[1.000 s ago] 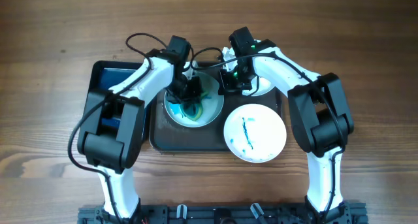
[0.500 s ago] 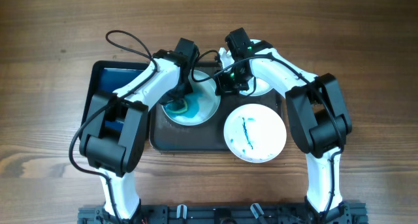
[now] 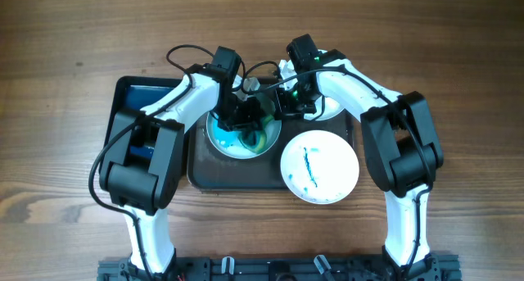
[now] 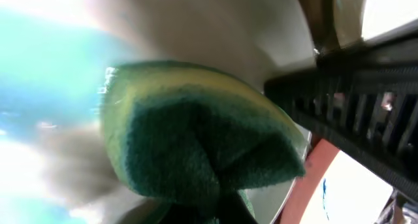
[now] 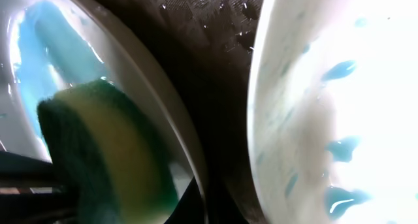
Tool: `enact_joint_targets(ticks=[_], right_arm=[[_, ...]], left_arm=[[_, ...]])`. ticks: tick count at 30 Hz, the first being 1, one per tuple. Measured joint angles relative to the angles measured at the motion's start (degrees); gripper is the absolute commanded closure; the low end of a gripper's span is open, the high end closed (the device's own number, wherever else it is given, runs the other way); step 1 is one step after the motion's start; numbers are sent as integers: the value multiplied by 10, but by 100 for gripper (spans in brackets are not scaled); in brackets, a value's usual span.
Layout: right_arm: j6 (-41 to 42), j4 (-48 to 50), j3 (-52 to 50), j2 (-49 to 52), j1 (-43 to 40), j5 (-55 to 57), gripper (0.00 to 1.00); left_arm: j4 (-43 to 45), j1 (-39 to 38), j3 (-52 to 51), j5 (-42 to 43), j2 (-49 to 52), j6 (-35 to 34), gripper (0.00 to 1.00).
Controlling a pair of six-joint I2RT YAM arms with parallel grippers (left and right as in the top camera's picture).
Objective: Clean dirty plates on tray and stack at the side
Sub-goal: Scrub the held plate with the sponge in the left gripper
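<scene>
Three white plates with teal smears show. The middle plate lies on the dark tray. My left gripper is shut on a green-and-yellow sponge and presses it onto this plate's face. The left wrist view shows the sponge on the blue-smeared plate. My right gripper is shut on that plate's right rim. A second plate lies under my right arm and shows teal drops in the right wrist view. A third plate with a teal streak overlaps the tray's front right corner.
A smaller glossy black-and-blue tray sits left of the dark tray, partly under my left arm. Bare wooden table surrounds both trays. Both arms cross close together over the tray's back half.
My left gripper has swept the sponge from the plate's left side to its right side. The right gripper and the other plates have stayed put.
</scene>
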Motion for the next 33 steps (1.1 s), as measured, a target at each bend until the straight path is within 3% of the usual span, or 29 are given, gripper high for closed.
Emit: enact_joint_targets(ticks=[7,14,18,25,28,33], right_arm=[[2,9,0,0,3,2,96],[3,9,0,0,5,0,96],[2,3,0,0,9,0,96],[-4,-2,0,0,7,0,96],[-4,-3,0,0,6,0,96],[0,2,0,0,4,0,96]], left_arm=[[13,2,3,-136,-10,-138,96],[-43,3,20,-288,-16,-264,96],[-79,9,21,-245,-16,-224,96],[-70,29,1,3,-3,-34,96],[-26,24,-2,26,1,-10,96],[20,18,-3,-31,1,-41,96]])
